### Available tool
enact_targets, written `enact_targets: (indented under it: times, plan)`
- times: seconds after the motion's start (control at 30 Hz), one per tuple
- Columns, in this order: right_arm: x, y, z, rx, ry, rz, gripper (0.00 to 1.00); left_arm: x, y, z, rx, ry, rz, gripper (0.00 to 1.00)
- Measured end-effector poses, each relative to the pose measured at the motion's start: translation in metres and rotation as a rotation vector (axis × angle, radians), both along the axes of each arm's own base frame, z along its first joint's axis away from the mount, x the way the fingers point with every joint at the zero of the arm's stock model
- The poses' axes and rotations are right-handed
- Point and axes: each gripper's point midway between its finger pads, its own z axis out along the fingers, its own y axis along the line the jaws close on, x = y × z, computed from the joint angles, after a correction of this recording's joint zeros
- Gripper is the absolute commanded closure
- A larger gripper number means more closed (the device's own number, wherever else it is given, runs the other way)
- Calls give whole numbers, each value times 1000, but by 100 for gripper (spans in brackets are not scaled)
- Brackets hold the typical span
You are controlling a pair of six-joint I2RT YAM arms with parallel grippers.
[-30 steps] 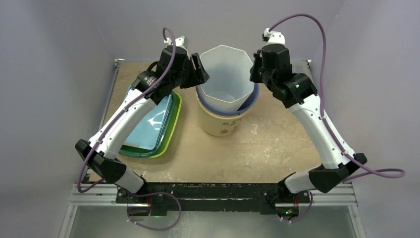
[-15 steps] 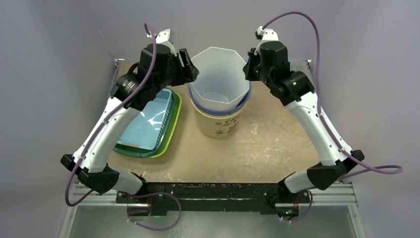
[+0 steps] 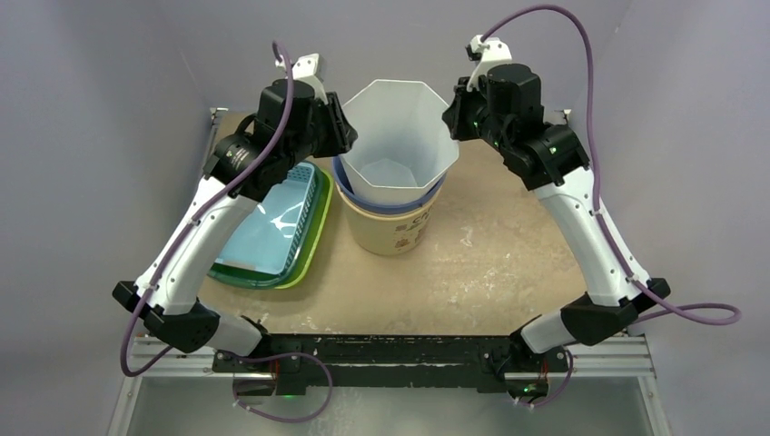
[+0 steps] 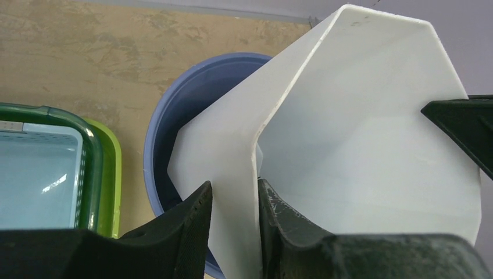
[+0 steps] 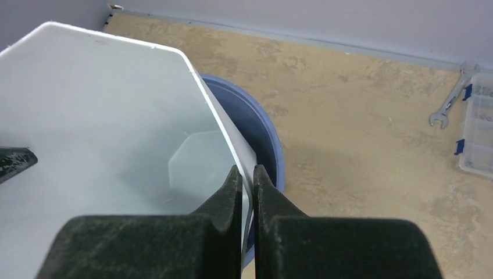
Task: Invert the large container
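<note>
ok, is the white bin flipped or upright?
Upright: the white bin opens upward, its empty inside and base visible from above, bottom nested in the blue tub.

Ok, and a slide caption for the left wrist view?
Left hand straddling the wall of the white container, which sits nested in a blue tub; green baskets at left.

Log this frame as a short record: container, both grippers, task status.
container: white container, octagonal, mouth up, nested in blue tub inside beige tub
left gripper: fingers straddle the container's wall; grip unclear
right gripper: shut on the opposite rim
nearby: green baskets, stacked, on the left arm's side
task status: not yet turned over
</note>
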Motion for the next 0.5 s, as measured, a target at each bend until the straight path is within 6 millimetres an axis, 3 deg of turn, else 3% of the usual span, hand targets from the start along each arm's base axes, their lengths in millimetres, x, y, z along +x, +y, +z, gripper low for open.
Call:
enact_targets:
  times: [0.07, 0.1, 0.37, 0.5]
  plan:
    - [0, 0, -4, -21, 8, 5, 100, 2, -1, 2, 2, -4, 0, 53]
    - [1, 0, -5, -26, 12, 8, 100, 3, -2, 3, 6, -7, -3, 51]
    - [10, 0, -5, -78, 21, 5, 100, 4, -6, 10, 14, -7, -25, 50]
    - [12, -6, -11, -122, 35, -17, 100, 6, -6, 15, 20, -6, -26, 58]
